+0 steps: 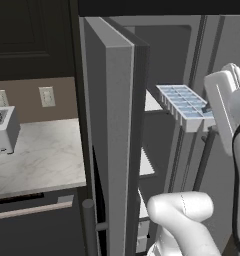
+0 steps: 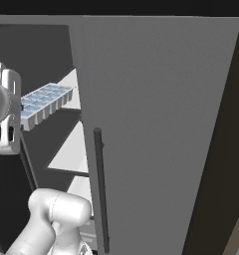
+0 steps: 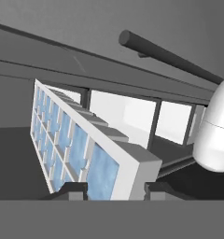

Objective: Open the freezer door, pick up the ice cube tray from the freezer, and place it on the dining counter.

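Door [image 1: 109, 150] open, tray [image 1: 184, 102] pinched at its near end in my end effector [image 3: 115, 190] and off the shelf [image 2: 66, 152] — carrying it to the dining tabletop remains.

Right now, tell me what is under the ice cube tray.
The ice cube tray hangs held in the gripper, nothing touching its underside. Below are the freezer's white shelves; lower shelves are covered by the arm.
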Tool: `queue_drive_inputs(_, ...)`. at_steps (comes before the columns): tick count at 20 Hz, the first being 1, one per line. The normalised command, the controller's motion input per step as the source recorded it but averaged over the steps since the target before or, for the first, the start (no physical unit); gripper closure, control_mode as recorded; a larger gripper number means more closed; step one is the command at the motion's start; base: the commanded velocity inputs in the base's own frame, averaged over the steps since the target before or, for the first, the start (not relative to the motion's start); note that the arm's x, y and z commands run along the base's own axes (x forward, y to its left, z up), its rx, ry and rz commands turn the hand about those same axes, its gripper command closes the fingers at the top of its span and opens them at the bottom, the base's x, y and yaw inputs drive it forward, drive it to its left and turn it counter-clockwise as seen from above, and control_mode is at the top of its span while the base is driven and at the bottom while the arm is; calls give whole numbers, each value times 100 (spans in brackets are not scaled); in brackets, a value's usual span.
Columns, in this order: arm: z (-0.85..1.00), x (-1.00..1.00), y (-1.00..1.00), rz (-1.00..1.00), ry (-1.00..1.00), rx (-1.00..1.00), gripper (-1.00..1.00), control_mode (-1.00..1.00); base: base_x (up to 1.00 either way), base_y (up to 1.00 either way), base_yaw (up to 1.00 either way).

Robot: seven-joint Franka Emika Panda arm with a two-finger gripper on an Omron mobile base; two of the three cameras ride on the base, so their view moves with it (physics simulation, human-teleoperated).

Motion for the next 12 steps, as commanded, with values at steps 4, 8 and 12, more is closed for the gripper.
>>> queue_drive_inputs(4,10,-7,-22,2,0,0,100,-100,0,0,0)
queue_drive_inputs(8,7,-1,-37,6,2,0,100,-100,0,0,0)
queue_drive_inputs(12,0,-4,-38,8,0,0,100,-100,0,0,0)
